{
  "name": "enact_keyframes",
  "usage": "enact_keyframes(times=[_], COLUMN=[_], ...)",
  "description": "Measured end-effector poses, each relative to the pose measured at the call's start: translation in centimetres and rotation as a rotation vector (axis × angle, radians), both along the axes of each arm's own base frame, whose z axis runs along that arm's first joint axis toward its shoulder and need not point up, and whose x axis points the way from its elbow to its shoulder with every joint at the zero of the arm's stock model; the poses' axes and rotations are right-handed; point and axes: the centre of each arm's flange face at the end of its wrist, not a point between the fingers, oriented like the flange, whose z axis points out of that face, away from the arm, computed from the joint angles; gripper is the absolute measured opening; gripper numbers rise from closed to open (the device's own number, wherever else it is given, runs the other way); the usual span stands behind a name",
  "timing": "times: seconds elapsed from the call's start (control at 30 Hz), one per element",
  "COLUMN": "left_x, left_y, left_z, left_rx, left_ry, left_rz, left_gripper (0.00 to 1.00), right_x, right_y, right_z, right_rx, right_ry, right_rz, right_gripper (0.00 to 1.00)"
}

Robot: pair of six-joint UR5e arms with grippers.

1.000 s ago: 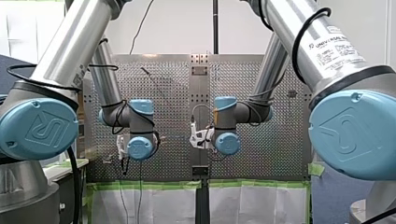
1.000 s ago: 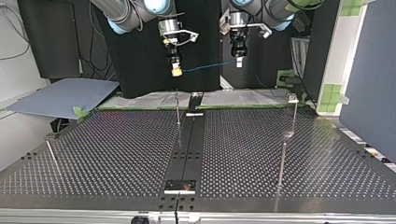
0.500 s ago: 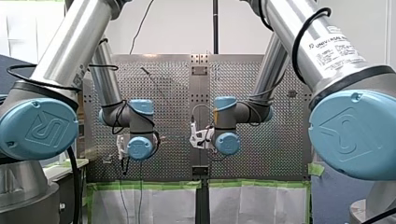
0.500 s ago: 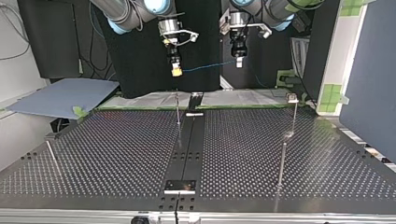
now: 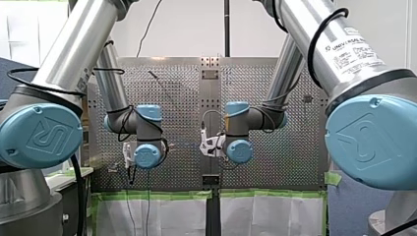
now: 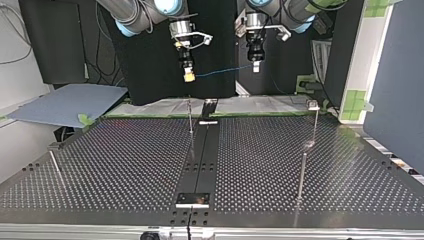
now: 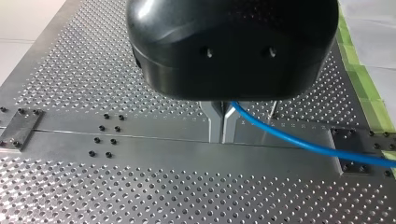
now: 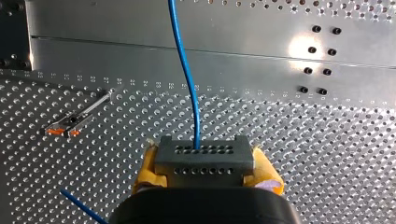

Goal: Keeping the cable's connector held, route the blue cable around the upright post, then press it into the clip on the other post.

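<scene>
My right tool [image 8: 204, 164]: yellow pads clamped on the grey connector [image 8: 205, 151], well above the bench [image 6: 125, 165].
My left tool [image 7: 222, 133]: metal fingers pinched narrow on the blue cable [image 7: 299, 142], which trails off to one side of them.
Blue cable: leaves the connector straight ahead of my right tool and hangs in the air across to my left tool.
Upright post [image 6: 190, 117]: below my right tool, a little to one side, apart from the cable.
Clip post [image 6: 314, 120]: below and outward of my left tool, untouched.

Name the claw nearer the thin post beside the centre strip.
Right. My right claw hangs roughly over the post; my left claw hangs off toward the top view's right.
</scene>
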Motion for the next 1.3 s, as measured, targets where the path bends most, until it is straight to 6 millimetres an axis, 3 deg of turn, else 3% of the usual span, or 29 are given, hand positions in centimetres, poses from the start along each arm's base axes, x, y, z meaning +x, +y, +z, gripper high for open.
enact_keyframes(times=[0.43,0.73,1.3], left_x=[0.1,-0.1,-0.1], left_y=[0.0,0.2,0.2], left_z=[0.1,-0.1,-0.1], left_rx=[0.000,0.016,0.017], left_ry=[0.001,0.027,0.028], left_rz=[-0.001,-0.006,-0.006], left_gripper=[0.00,0.00,0.00], right_x=[0.0,-0.5,-0.5], right_y=[0.0,0.2,0.3], right_z=[0.0,-2.7,-2.9], right_rx=[0.000,0.047,0.050], right_ry=[0.001,0.054,0.058], right_rz=[-0.001,-0.004,-0.005], right_gripper=[0.00,0.00,0.00])
